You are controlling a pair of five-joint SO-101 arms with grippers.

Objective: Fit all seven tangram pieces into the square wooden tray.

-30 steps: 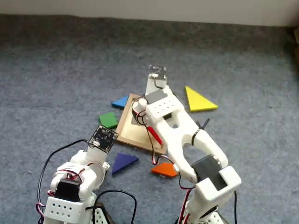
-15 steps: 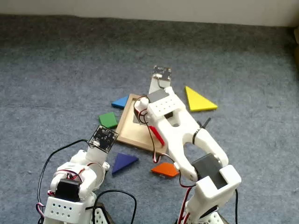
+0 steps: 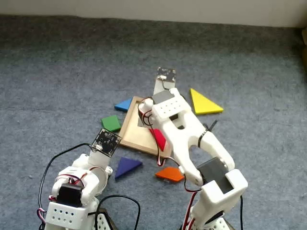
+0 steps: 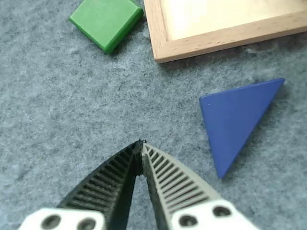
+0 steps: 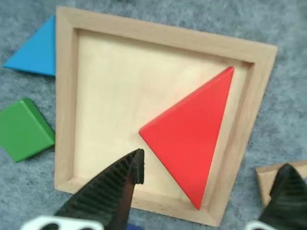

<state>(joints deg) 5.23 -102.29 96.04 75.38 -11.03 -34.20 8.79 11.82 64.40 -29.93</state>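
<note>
Right gripper (image 5: 211,172) spread open, empty, above tray (image 5: 64,96); red triangle (image 5: 192,134) flat inside, long edge along one wall, likely leaving room for rest; left gripper (image 4: 141,146) clenched on nothing, parked over carpet (image 4: 57,96) near dark blue triangle (image 4: 235,120), green square (image 4: 105,19).

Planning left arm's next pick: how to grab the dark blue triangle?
The dark blue triangle lies flat on the carpet, apart from the wooden tray. Probably come straight down with the left hand, pinching long edge against short edge toward a narrower tip.
</note>
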